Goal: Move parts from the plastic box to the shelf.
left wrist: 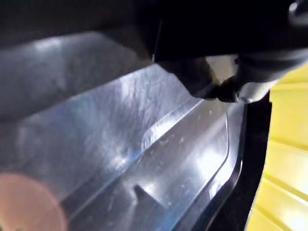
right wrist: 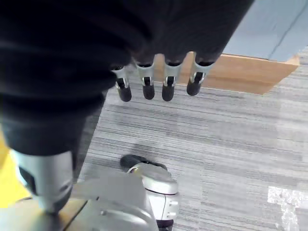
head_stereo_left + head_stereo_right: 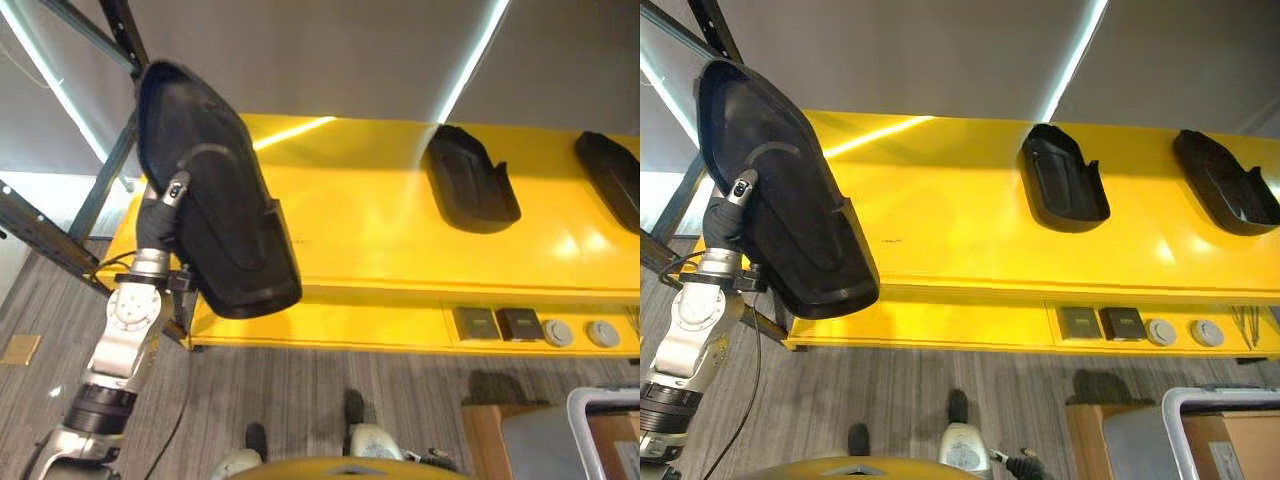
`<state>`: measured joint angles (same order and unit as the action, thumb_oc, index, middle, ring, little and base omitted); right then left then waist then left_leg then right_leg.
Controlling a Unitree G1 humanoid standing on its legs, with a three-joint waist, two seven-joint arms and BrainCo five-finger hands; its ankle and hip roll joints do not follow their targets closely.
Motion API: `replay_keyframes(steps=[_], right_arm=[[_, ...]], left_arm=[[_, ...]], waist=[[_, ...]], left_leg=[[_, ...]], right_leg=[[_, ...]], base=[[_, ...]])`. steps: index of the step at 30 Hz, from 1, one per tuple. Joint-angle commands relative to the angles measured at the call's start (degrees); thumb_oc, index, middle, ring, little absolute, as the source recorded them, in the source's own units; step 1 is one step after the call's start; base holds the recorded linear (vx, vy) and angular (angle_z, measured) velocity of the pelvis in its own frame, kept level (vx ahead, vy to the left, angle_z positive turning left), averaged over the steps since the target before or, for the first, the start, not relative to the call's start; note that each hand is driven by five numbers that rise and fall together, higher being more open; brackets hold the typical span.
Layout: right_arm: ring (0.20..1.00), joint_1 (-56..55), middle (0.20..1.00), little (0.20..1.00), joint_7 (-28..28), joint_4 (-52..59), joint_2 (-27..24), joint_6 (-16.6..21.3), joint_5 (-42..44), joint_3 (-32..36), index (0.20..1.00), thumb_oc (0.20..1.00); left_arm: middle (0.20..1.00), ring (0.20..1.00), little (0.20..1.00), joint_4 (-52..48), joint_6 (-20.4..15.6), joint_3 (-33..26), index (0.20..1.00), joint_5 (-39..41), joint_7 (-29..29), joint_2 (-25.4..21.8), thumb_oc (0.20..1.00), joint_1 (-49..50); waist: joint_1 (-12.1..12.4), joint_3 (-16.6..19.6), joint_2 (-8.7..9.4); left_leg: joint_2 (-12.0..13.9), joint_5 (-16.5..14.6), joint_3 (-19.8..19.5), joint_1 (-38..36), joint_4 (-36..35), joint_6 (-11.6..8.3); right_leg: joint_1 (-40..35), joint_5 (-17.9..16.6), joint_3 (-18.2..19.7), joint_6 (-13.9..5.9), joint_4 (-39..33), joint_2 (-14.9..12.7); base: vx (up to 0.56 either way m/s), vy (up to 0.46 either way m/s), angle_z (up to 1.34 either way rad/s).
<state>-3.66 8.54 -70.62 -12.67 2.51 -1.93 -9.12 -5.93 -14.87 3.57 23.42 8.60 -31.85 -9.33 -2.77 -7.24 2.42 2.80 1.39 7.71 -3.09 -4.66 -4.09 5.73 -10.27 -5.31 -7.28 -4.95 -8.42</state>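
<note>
Part: large black moulded shell, rigid and glossy, probably light but bulky and slippery; best taken at rim or raised inner ridge. Held aloft above left end of yellow shelf, hollow side forward, left hand on that side, a finger curled over its edge. Two like parts lying farther right on shelf. Right hand low, fingers relaxed, empty.

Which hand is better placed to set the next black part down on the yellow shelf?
Left. The left hand holds a black part over the yellow shelf; the right hand hangs empty above the floor.
</note>
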Motion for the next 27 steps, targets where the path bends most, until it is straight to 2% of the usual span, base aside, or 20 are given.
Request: replay_keyframes(steps=[1,4,6,7,8,9,10,11,13,18,20,25,27], right_arm=[[1.0,1.0,1.0,1.0,-0.4,-1.8,-3.3,-0.4,-2.6,-1.0,1.0,1.0],[1.0,1.6,1.0,1.0,0.0,-0.3,-4.0,0.3,1.1,1.7,1.0,1.0],[1.0,2.3,1.0,1.0,-1.2,0.5,-4.6,0.4,-0.9,-0.7,1.0,1.0],[1.0,2.4,1.0,1.0,-1.2,0.5,-4.5,0.3,-0.9,-0.7,1.0,1.0],[1.0,3.1,1.0,1.0,-2.1,1.6,-5.6,0.4,-5.7,-4.4,1.0,1.0],[1.0,3.2,1.0,1.0,-2.5,2.2,-6.1,0.4,-6.8,-5.5,1.0,1.0],[1.0,3.2,1.0,1.0,-2.6,2.2,-6.0,0.4,-6.8,-5.5,1.0,1.0],[1.0,3.8,1.0,1.0,-2.8,2.7,-6.4,0.4,-6.3,-5.9,1.0,1.0],[1.0,4.8,1.0,1.0,-2.8,2.8,-6.2,0.4,-6.5,-7.2,1.0,1.0],[1.0,6.5,1.0,1.0,-3.5,3.4,-6.5,0.4,-8.3,-10.1,1.0,1.0],[1.0,7.7,1.0,1.0,-3.7,3.5,-7.2,0.4,-8.4,-10.9,1.0,1.0],[1.0,9.9,1.0,1.0,-3.8,3.5,-7.2,0.5,-7.9,-12.5,1.0,1.0],[1.0,10.5,1.0,1.0,-3.7,3.5,-7.0,0.6,-7.6,-13.0,1.0,1.0]], left_arm=[[0.2,0.2,0.2,-0.6,-4.1,-3.6,0.2,2.3,1.0,-0.4,0.2,-7.7],[0.2,0.2,0.2,4.7,-4.0,-4.4,0.2,5.3,1.4,-1.9,0.2,-9.8],[0.2,0.2,0.2,12.0,-4.1,-4.7,0.2,8.3,1.7,-4.1,0.2,-13.8],[0.2,0.2,0.2,12.4,-4.2,-4.7,0.2,8.4,1.6,-4.2,0.2,-14.1],[0.2,0.2,0.2,18.5,-3.3,-4.0,0.2,11.3,-0.8,-8.5,0.2,-16.9],[0.2,0.2,0.2,22.8,-2.8,-3.6,0.2,13.4,-2.2,-10.5,0.2,-18.4],[0.2,0.2,0.2,23.1,-2.9,-3.5,0.2,13.6,-2.4,-10.6,0.2,-18.6],[0.2,0.2,0.2,30.9,-1.6,-1.6,0.2,14.4,-3.4,-16.2,0.2,-22.3],[0.2,0.2,0.2,38.8,-0.1,1.3,0.2,16.2,-5.3,-19.8,0.2,-26.3],[0.2,0.2,0.2,47.7,1.9,3.6,0.2,18.5,-10.0,-23.2,0.2,-31.0],[0.2,0.2,0.2,52.3,3.3,6.6,0.2,17.5,-12.9,-24.9,0.2,-33.4],[0.2,0.2,0.2,61.3,5.6,10.4,0.2,13.4,-14.5,-24.9,0.2,-37.9],[0.2,0.2,0.2,62.0,5.8,11.6,0.2,12.1,-14.7,-24.7,0.2,-39.0]], waist=[[-1.6,-0.9,-3.38],[-3.5,-1.0,-4.41],[-4.6,-1.4,-4.77],[-4.5,-1.5,-4.72],[-5.2,-1.8,-5.11],[-5.6,-2.1,-5.21],[-5.6,-2.1,-5.15],[-6.6,-3.0,-5.47],[-7.1,-3.9,-5.69],[-7.7,-5.6,-5.93],[-8.0,-6.7,-6.16],[-8.3,-7.9,-6.4],[-8.3,-8.4,-6.39]], left_leg=[[8.5,3.0,2.1,0.8,-0.3,-3.93],[8.7,2.8,4.3,0.5,-0.3,-4.25],[8.8,2.9,5.5,0.8,-0.3,-4.54],[8.8,2.9,5.6,0.9,-0.3,-4.54],[9.0,3.1,6.4,1.3,-0.3,-4.75],[9.0,3.2,6.9,1.5,-0.3,-4.84],[9.0,3.2,6.9,1.5,-0.3,-4.85],[9.0,3.4,7.9,1.8,-0.3,-4.92],[9.0,3.5,8.8,2.2,-0.3,-5.06],[8.9,3.9,9.4,3.6,-0.3,-5.29],[9.0,4.2,9.5,4.4,-0.3,-5.38],[9.0,4.8,9.4,6.5,-0.3,-5.62],[8.9,5.0,9.5,7.1,-0.3,-5.7]], right_leg=[[-3.3,5.2,0.6,-2.31,1.8,-0.3],[-2.9,4.4,2.3,-2.57,0.6,-0.2],[-1.6,3.8,3.7,-2.69,0.6,-0.2],[-1.5,3.8,3.8,-2.7,0.6,-0.2],[-0.2,3.3,4.8,-2.74,0.6,0.0],[0.4,3.0,5.4,-2.81,0.5,0.1],[0.4,2.9,5.5,-2.81,0.5,0.1],[1.8,2.0,6.8,-3.18,0.5,0.3],[2.9,1.5,7.6,-3.46,0.5,0.4],[5.4,0.5,8.6,-3.59,0.6,0.2],[6.3,0.1,8.9,-3.71,0.6,0.0],[8.3,-0.8,9.1,-3.82,0.4,0.0],[8.9,-1.0,9.1,-3.91,0.5,0.0]], base=[[0.04,-0.024,-0.14],[0.03,0.023,-0.22],[-0.02,0.016,-0.58],[-0.04,0.019,-0.32],[-0.03,0.011,-0.36],[-0.03,0.01,-0.42],[-0.05,0.024,-0.43],[-0.05,0.03,-0.28],[-0.05,0.018,-0.27],[-0.05,0.016,-0.25],[-0.04,0.009,-0.1],[-0.02,-0.003,0.0],[0.0,0.0,0.0]])
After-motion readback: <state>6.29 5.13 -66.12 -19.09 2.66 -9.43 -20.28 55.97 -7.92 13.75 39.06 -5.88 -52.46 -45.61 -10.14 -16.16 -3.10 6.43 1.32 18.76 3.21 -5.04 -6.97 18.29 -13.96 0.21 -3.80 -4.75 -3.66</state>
